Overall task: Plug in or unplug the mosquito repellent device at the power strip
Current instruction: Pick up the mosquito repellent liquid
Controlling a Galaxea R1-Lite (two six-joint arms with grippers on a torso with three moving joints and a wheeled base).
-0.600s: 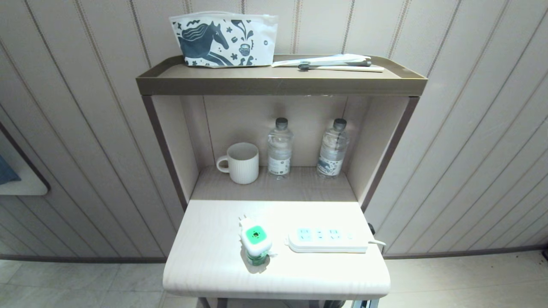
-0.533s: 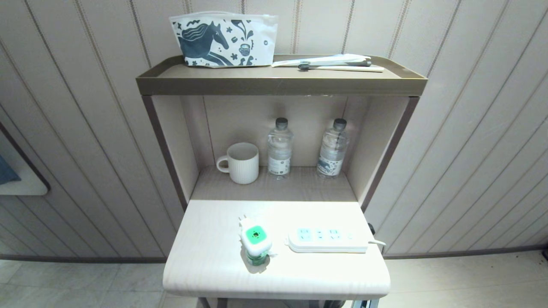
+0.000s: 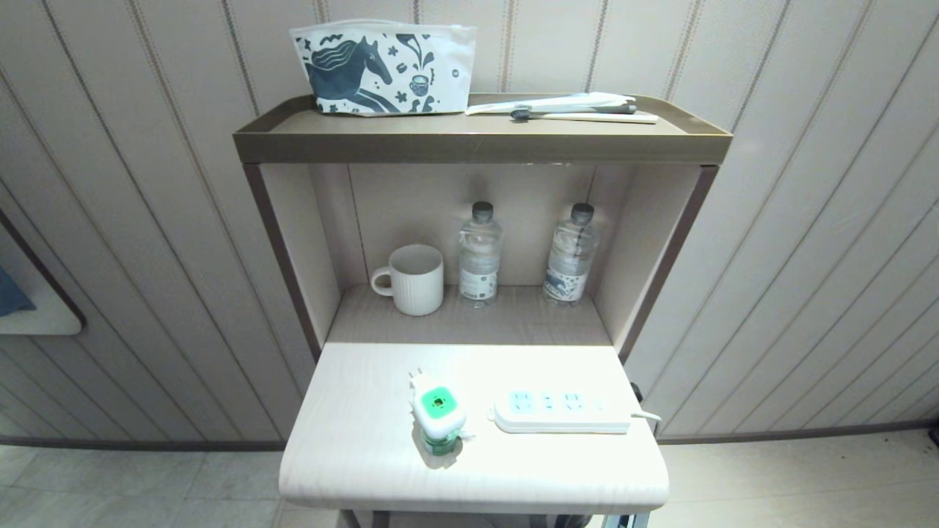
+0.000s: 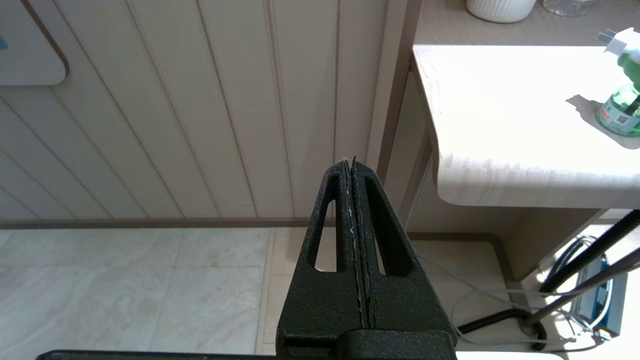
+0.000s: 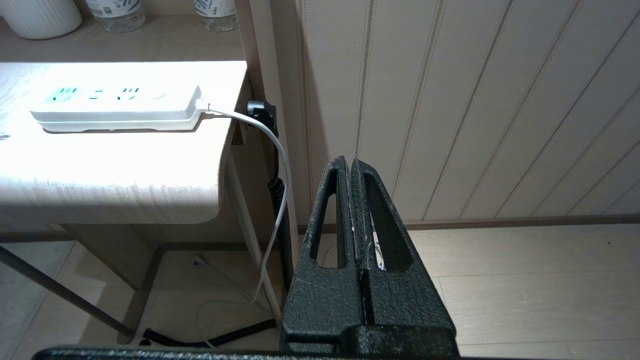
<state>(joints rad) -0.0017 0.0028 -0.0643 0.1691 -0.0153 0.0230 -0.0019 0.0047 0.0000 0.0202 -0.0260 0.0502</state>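
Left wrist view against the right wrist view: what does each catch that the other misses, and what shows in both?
Only the left wrist view: the shut left gripper and the mosquito repellent device, standing unplugged on the table.

Only the right wrist view: the shut right gripper, the power strip with all sockets empty, and its white cord dropping over the table edge toward the floor.

Both: the white tabletop, the ribbed white mug on the shelf behind, and the panelled wall. Both grippers are beside the table.

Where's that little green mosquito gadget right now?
In the head view, the mosquito repellent device stands unplugged on the table, just left of the power strip.
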